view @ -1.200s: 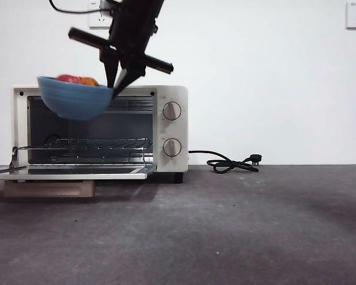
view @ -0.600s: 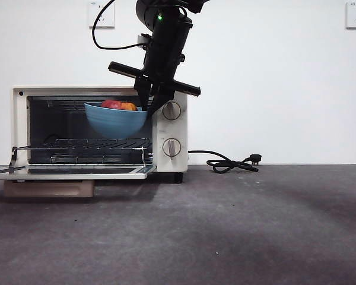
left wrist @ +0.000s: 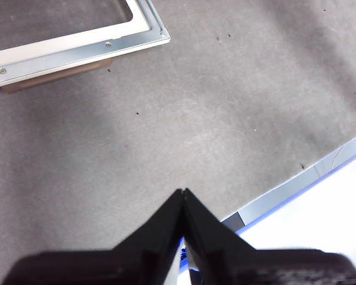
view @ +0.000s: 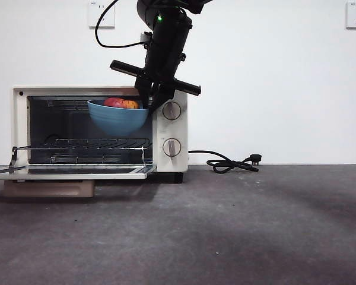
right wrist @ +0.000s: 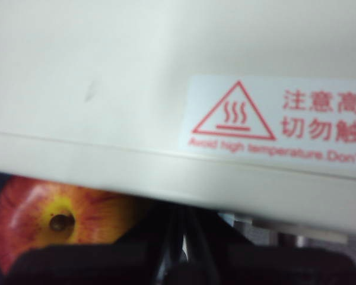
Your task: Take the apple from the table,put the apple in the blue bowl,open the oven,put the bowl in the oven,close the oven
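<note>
- The right gripper (view: 149, 102) comes down from the top centre of the front view and pinches the right-hand rim of the blue bowl (view: 118, 119); its jaws are closed on that rim.
- The bowl hangs in the open mouth of the oven (view: 169, 127), left of centre in the frame, clear above the wire rack (view: 83, 144), with the cavity's roof just over its rim. It sits slightly tilted.
- The relation that matters for the next move: the bowl lies to the left of the fingers, so the grip is on the side nearest the knob panel and the bowl's body reaches toward the middle of the cavity. My judgement is that it needs to go deeper and down onto the rack before release, with the gripper staying clear of the oven's top edge.
- The right wrist view agrees: the oven's cream top with its red heat-warning label (right wrist: 279, 122) fills the upper frame, very close to the camera.
- The apple (view: 120, 104) lies in the bowl, its top showing above the rim; in the right wrist view it appears at the lower left, stem end toward the camera.
- The oven door (view: 68, 173) lies folded down flat at the lower left of the front view.
- The left gripper (left wrist: 183, 196) waits over bare table (left wrist: 184, 113), its jaws pressed together and holding nothing; a corner of the lowered door shows at the upper left of its view. The right arm is plainly the nearer one to the oven.
</note>
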Robot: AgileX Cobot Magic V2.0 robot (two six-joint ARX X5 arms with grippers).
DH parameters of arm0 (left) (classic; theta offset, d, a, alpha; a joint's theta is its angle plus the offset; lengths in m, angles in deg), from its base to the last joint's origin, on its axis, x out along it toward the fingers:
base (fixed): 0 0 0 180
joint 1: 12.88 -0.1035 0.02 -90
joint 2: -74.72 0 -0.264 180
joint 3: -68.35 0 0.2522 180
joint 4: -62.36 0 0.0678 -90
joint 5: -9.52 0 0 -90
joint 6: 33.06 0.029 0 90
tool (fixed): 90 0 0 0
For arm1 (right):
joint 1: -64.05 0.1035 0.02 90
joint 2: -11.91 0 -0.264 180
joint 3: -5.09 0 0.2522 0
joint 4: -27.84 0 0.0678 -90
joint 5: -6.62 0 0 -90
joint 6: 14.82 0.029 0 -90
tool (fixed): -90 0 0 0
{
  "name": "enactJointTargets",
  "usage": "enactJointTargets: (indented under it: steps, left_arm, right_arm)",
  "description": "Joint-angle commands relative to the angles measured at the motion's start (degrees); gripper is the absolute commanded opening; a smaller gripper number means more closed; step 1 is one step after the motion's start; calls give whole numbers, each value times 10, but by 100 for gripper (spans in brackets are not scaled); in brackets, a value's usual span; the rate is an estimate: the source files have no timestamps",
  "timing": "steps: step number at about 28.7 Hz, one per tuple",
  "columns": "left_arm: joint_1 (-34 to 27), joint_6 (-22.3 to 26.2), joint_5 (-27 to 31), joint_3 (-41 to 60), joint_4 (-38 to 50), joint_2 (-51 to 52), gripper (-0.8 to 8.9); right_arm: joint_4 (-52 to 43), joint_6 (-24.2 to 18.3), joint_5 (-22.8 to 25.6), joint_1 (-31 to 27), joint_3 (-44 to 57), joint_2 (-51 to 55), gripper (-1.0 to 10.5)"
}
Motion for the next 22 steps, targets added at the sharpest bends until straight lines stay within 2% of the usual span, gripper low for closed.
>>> enactJointTargets:
  steps: [1, 9, 18, 21, 22]
  left_arm:
    - [2, 8, -2, 1, 3, 1, -5]
    - [2, 11, -2, 1, 2, -5, -5]
    - [2, 13, -2, 1, 2, -7, -5]
    - [2, 12, -2, 1, 2, -7, -5]
    - [2, 13, -2, 1, 2, -7, -5]
  right_arm:
    - [-16, 12, 3, 0, -2, -19, -12]
    - [-15, 37, -5, 0, -2, -46, -11]
    - [-24, 46, 9, 0, -2, -47, -10]
    - [-25, 46, 9, 0, -2, -47, 14]
    - [-25, 46, 9, 0, -2, -47, 53]
